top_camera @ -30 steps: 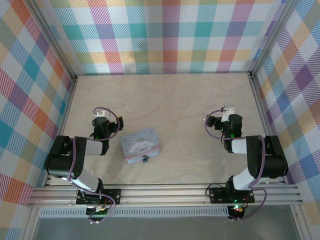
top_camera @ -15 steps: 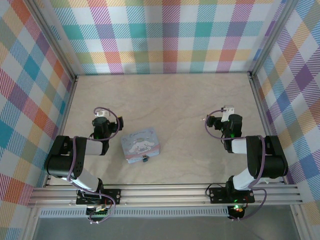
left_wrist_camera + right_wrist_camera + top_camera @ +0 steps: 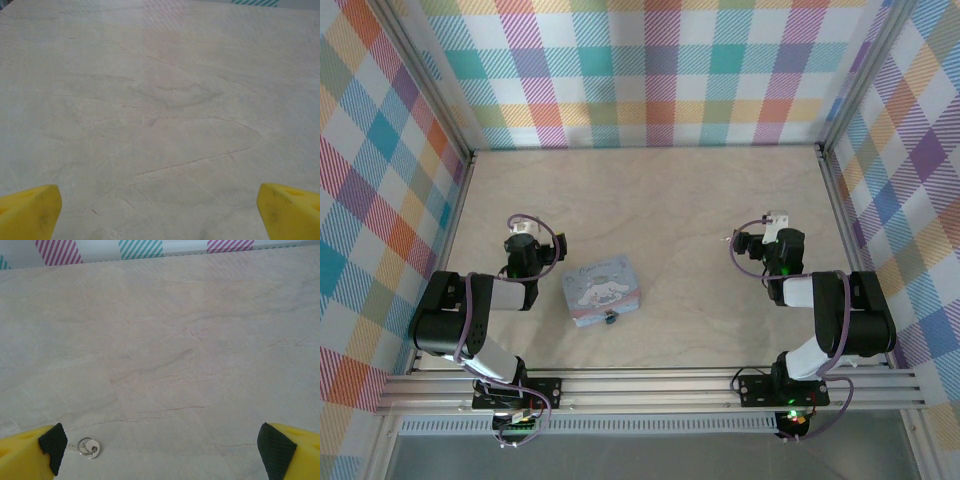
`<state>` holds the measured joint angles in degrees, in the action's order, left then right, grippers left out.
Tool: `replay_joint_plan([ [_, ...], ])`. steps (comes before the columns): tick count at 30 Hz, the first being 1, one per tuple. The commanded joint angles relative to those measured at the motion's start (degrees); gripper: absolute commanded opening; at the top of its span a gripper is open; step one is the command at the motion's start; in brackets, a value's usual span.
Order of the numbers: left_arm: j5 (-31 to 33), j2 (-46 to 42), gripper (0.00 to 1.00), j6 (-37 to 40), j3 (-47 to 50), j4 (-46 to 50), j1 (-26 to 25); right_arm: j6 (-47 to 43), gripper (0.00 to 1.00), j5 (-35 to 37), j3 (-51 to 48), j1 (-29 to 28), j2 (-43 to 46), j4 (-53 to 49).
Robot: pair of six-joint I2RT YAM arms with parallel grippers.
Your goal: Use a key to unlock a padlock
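A tiny dark-blue padlock (image 3: 609, 318) lies at the near edge of the pale blue cartoon tin (image 3: 603, 288) in the middle of the table. A small silvery key on a ring (image 3: 88, 447) rests on the table just inside my right gripper's left finger; from above the key (image 3: 723, 238) is a faint speck left of that gripper. My right gripper (image 3: 161, 445) (image 3: 775, 224) is wide open and empty. My left gripper (image 3: 159, 200) (image 3: 523, 232) is also wide open over bare table, left of the tin.
The marbled beige tabletop (image 3: 650, 200) stretches to plaid walls on three sides, with aluminium rails along its edges. Both arms sit folded close to their bases at the near edge.
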<state>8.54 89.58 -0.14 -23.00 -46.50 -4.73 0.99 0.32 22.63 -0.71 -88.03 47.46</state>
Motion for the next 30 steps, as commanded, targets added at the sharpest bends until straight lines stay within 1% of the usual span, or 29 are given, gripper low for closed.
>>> replay_joint_plan([
  [1, 0.0, -1.0, 1.0, 0.6, -1.0, 0.7, 0.7, -0.2, 1.0, -0.7, 0.9, 0.3, 0.3, 0.0],
  [5, 1.4, -6.9, 1.0, 0.1, -3.4, 9.5, 0.7, 0.1, 1.0, 0.1, 2.2, 0.3, 4.1, -5.4],
  [8, 1.8, -12.0, 1.0, -0.1, -3.5, 13.1, 0.6, 0.1, 1.0, 0.2, 3.2, 0.3, 7.3, -9.8],
  [11, 1.9, -17.7, 1.0, -2.2, -4.9, 19.4, 0.6, 1.1, 1.0, 0.8, 5.9, 0.3, 10.7, -18.9],
  [14, 2.4, -22.2, 1.0, -7.0, -9.7, 31.1, 0.7, 3.9, 1.0, 0.5, 10.5, 0.3, 13.6, -29.5],
  [16, 2.8, -23.3, 1.0, -12.3, -14.7, 40.8, 0.7, 6.0, 1.0, -0.1, 14.9, 0.3, 14.7, -38.4],
  [18, -0.5, -23.5, 1.0, -15.4, -18.1, 46.4, 0.7, 7.4, 1.0, -1.1, 18.8, 0.3, 14.9, -46.6],
  [21, -6.3, -23.6, 1.0, -20.2, -21.2, 50.5, 0.7, 8.2, 1.0, -4.3, 24.3, 0.3, 14.2, -57.6],
  [25, -14.3, -23.6, 1.0, -26.2, -22.5, 51.8, 0.6, 8.1, 1.0, -8.1, 30.0, 0.2, 11.7, -69.7],
  [26, -15.7, -23.7, 1.0, -27.2, -22.4, 51.5, 0.2, 8.0, 0.99, -8.9, 31.0, 0.1, 10.9, -71.9],
  [28, -17.8, -23.8, 1.0, -29.0, -22.1, 51.0, -1.0, 7.5, 0.95, -10.1, 33.7, -0.2, 8.7, -76.9],
  [30, -18.4, -23.8, 0.99, -29.9, -21.9, 51.1, -3.0, 6.5, 0.91, -10.0, 36.4, -1.0, 6.1, -81.2],
])
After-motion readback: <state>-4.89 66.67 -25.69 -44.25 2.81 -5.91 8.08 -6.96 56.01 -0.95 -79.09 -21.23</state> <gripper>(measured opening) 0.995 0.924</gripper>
